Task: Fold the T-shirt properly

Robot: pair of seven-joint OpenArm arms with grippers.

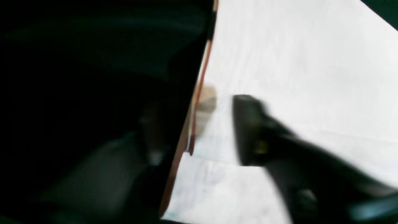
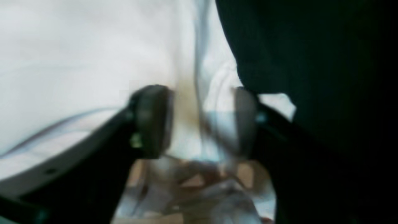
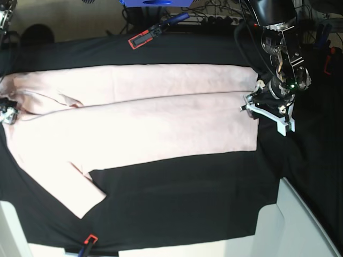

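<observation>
The T-shirt (image 3: 161,115) is pale pink and plain, with no print on its upturned side. The cloth (image 3: 182,198) over the counter is solid black. The clamps (image 3: 140,40) at the cloth's edge are red and black. The left pincer (image 3: 256,104) is black with a white bracket and a small green light.

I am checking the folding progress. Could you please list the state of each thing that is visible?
T-shirt: lying flat on the table, far long side folded over the middle, near sleeve sticking out unfolded.
Left gripper: at the shirt's hem edge, jaws apart, holding nothing.
Right gripper: at the collar end, jaws open astride the fabric.
Black table cloth: spread flat, clamped at the edges.
</observation>
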